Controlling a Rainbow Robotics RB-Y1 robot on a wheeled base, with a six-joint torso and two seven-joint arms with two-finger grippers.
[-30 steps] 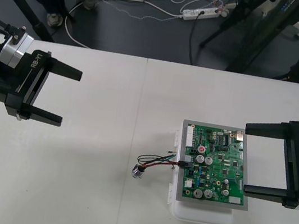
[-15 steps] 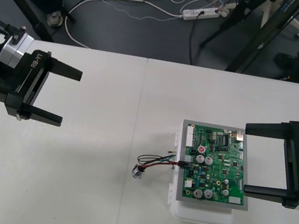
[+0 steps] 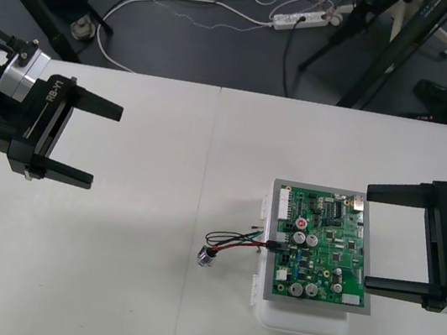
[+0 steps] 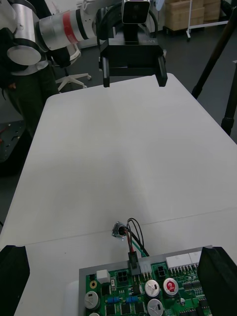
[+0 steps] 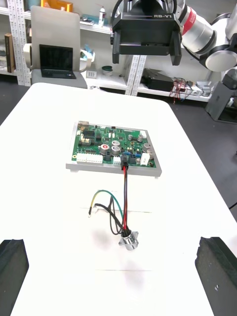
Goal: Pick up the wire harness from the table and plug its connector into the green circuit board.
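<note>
Spread wide over the near edge of the green circuit board (image 3: 321, 251): right end effector (image 3: 367, 236). Just past it, seated in the board's far edge: plug (image 3: 275, 245) of the wire harness (image 3: 237, 243). Beyond, on the counter (image 3: 103, 284): red, black and green wires (image 3: 229, 241), then the metal socket (image 3: 208, 256). Farthest, well apart, likewise spread: left end effector (image 3: 106, 147).

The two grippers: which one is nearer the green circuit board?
The right gripper: open, it hangs over one edge of the green circuit board, while the left gripper, also open, stands far off above the table.
</note>
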